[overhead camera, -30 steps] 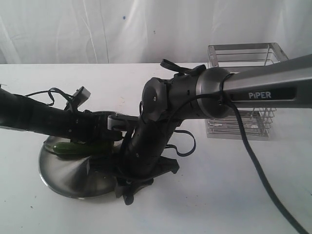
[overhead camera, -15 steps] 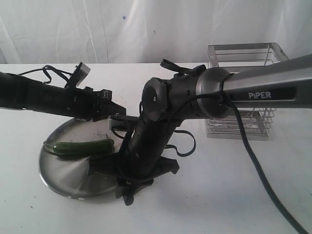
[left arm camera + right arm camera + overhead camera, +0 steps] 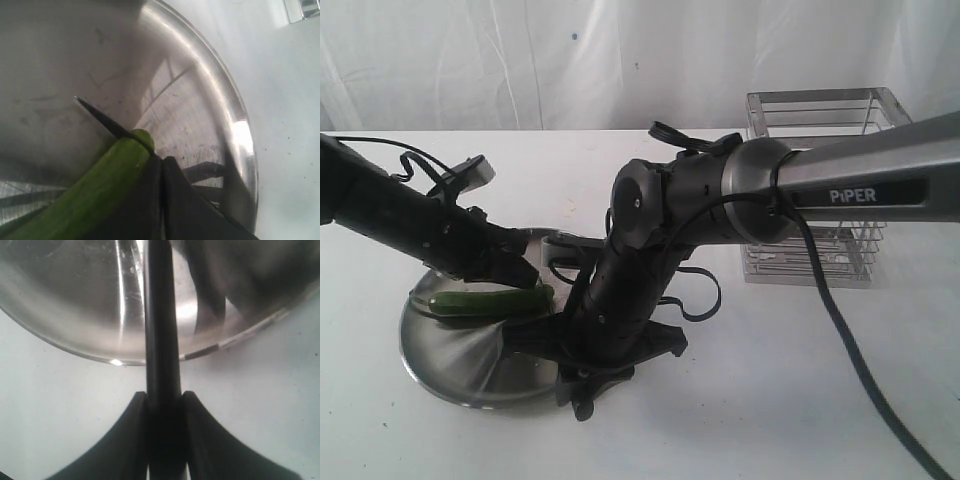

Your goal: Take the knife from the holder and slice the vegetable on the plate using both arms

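1. The vegetable lies on the plate with its long axis running across the exterior view, left to right.
2. The knife crosses the vegetable's end, its pointed tip out over the plate's bare steel.
3. The right gripper has its fingers clenched on the knife's black handle, above the plate's rim.
4. Compared with half a second ago, the left arm has dropped, and the left gripper now sits against the vegetable; its fingers appear closed together.
5. The wire holder stands on the table behind the right arm; nothing can be made out inside it.
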